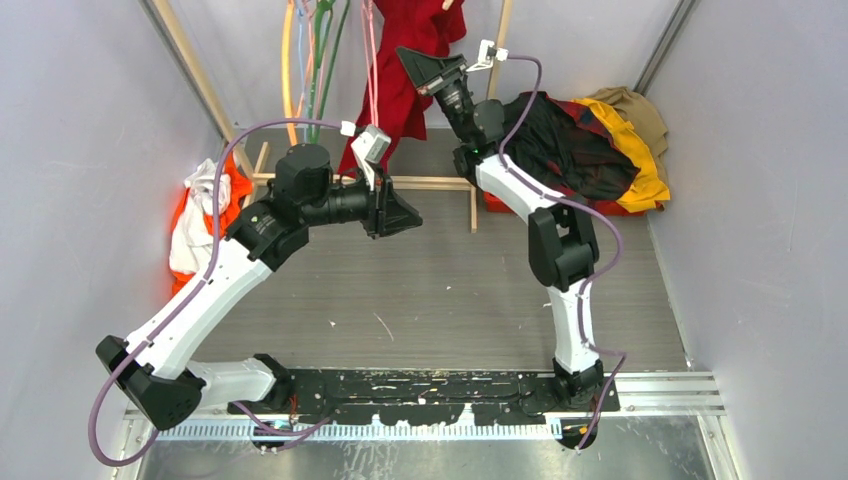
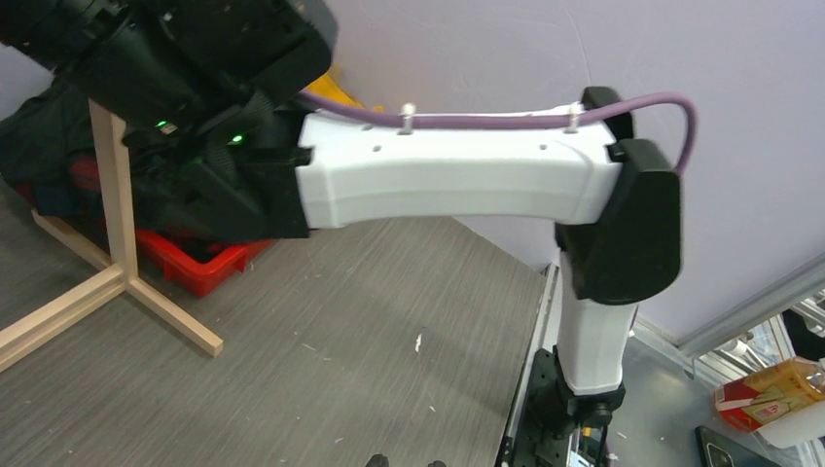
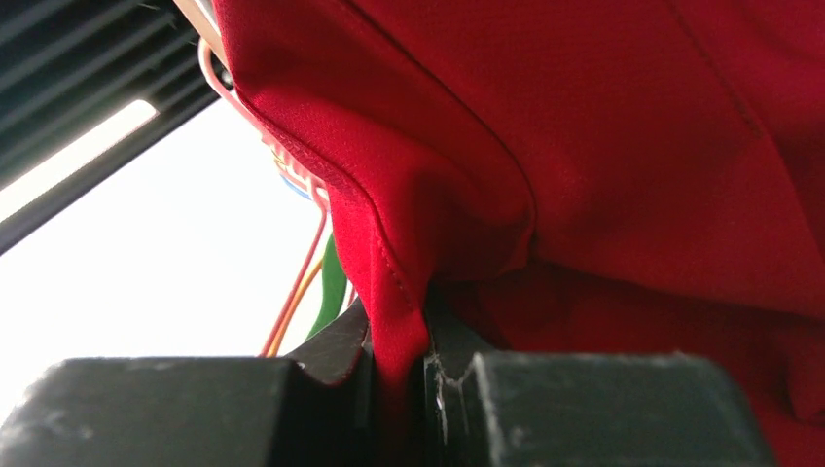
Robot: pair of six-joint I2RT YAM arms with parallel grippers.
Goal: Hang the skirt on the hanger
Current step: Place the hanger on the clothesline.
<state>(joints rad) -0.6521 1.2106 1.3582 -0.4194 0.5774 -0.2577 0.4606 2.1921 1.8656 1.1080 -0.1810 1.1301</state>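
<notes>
Shows the skirt (image 1: 400,70) hanging at far centre, one fold clamped between the jaws of the right gripper (image 3: 399,365), beside a pale limb of the hanger (image 3: 206,70). Leaves unclear whether the left gripper (image 1: 398,212) stands apart or together. Risks dragging fabric off, or snagging neighbouring hangers (image 1: 325,50), under a hard pull. Hangs above grey wood-grain floor (image 1: 450,290), between lilac walls (image 1: 760,200).

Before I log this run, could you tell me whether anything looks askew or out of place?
The skirt hangs bunched and lopsided at the back, a fold of it pinched in the right gripper. Dark and yellow clothes spill over the red bin on the right.
</notes>
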